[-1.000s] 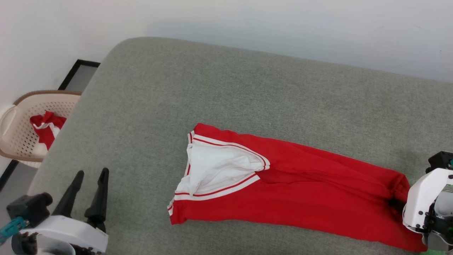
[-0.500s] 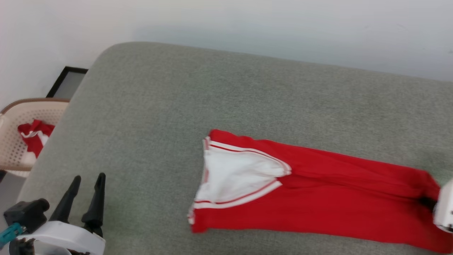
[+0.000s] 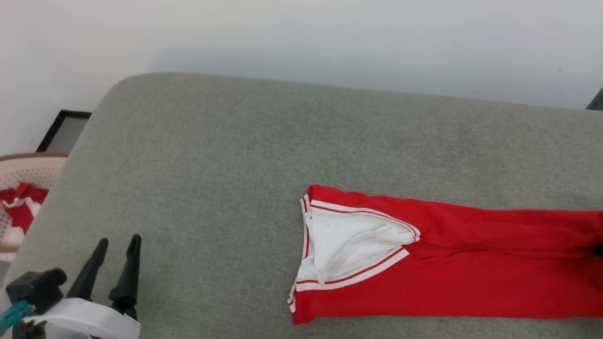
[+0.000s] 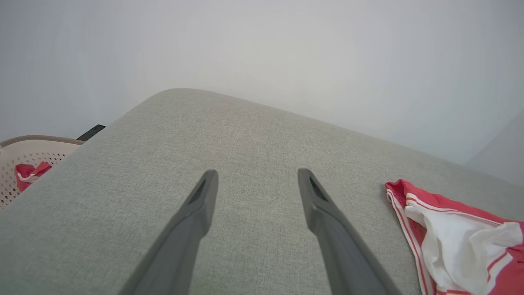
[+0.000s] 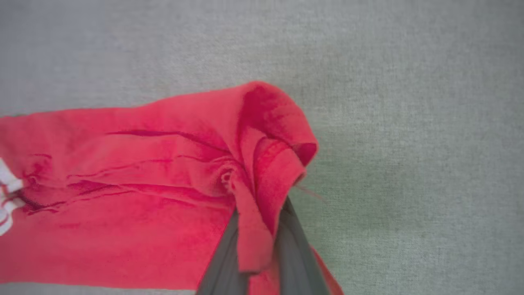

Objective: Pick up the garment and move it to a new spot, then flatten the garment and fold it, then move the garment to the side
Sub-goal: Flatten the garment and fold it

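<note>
The garment (image 3: 471, 278) lies stretched out in a long band on the grey cushion (image 3: 212, 165), red with white lining and striped trim at its left end. It runs off the right edge of the head view. In the right wrist view my right gripper (image 5: 256, 213) is shut on a bunched red edge of the garment (image 5: 143, 184), cloth wrapped around the dark fingers (image 5: 221, 254). My left gripper (image 3: 119, 241) stands open at the lower left, well apart from the garment. In the left wrist view the left gripper (image 4: 258, 176) holds nothing, and the garment (image 4: 458, 241) lies to its right.
A beige perforated basket (image 3: 28, 165) stands past the cushion's left edge with a small red-and-white cloth (image 3: 19, 207) in it, also seen as basket (image 4: 24, 151) and cloth (image 4: 28, 174). Black skirting runs along the foot of the wall. Bare cushion spreads left of the garment.
The head camera has shifted, so the basket slid toward the left edge. The garment has been dragged right across the cushion, its right end and the right arm leaving the head view. The left gripper held still.
</note>
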Motion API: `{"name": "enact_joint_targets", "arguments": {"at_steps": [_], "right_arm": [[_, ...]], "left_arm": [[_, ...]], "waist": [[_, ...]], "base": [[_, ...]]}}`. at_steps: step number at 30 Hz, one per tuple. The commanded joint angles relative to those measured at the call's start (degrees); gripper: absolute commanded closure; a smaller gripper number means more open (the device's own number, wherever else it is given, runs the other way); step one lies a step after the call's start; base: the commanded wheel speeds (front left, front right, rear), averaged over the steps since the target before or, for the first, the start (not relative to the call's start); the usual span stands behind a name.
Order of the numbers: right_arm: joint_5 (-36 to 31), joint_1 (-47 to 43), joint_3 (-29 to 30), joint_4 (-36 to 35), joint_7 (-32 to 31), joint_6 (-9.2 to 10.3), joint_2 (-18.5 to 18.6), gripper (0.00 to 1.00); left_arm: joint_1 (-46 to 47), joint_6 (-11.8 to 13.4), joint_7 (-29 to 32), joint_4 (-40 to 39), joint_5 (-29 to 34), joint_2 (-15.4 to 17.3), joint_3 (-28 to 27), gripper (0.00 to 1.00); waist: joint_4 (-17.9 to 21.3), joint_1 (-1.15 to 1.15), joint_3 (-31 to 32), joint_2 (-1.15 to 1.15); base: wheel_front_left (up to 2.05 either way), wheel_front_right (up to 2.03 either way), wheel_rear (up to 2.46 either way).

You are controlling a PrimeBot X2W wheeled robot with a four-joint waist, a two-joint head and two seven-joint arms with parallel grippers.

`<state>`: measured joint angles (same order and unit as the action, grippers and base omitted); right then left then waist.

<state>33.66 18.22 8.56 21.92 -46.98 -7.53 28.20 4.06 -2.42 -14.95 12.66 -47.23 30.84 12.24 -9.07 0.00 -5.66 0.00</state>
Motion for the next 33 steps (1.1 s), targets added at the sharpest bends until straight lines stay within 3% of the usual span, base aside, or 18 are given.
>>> {"name": "enact_joint_targets", "arguments": {"at_steps": [1, 5, 14, 22, 32, 33], "right_arm": [[0.86, -0.54, -0.47, -1.01, -0.21, 0.09, -0.65, 1.0], [3.66, -1.59, -2.82, -6.22, -1.12, 0.09, -2.49, 1.0], [6.2, 0.63, -11.23, -14.2, -2.87, 0.09, -10.63, 1.0], [6.67, 5.09, -19.91, -9.32, 0.08, 0.09, -16.7, 1.0], [5.14, 9.96, -28.17, 3.23, 7.04, 0.09, -20.02, 1.0], [5.13, 10.39, -28.68, 4.39, 7.92, 0.09, -20.19, 0.92]], "left_arm": [[-0.67, 0.06, -0.05, -0.06, 0.15, 0.04, 0.05, 0.0], [-0.73, 0.17, 0.37, -0.08, 0.44, 0.15, 0.69, 0.0], [1.08, -0.19, 1.65, -0.13, 1.28, -0.49, 2.8, 0.0], [5.2, -1.68, 3.48, 0.93, 2.29, -1.72, 5.94, 0.0], [9.23, -3.19, 3.88, 3.7, 3.03, -3.07, 8.9, 0.0], [9.42, -3.28, 3.91, 3.92, 2.97, -3.16, 9.03, 0.0]], "waist": [[0.48, 0.0, 0.62, 0.0], [0.57, 0.0, 1.73, 0.0], [-1.83, 0.0, 3.64, 0.0], [-7.21, 0.0, 4.31, 0.0], [-11.73, 0.0, 4.36, 0.0], [-11.85, 0.0, 4.36, 0.0]], "base": [[0.0, 0.0, 0.0], [0.0, 0.0, 0.0], [0.0, 0.0, 0.0], [0.0, 0.0, 0.0], [0.0, 0.0, 0.0], [0.0, 0.0, 0.0]]}}
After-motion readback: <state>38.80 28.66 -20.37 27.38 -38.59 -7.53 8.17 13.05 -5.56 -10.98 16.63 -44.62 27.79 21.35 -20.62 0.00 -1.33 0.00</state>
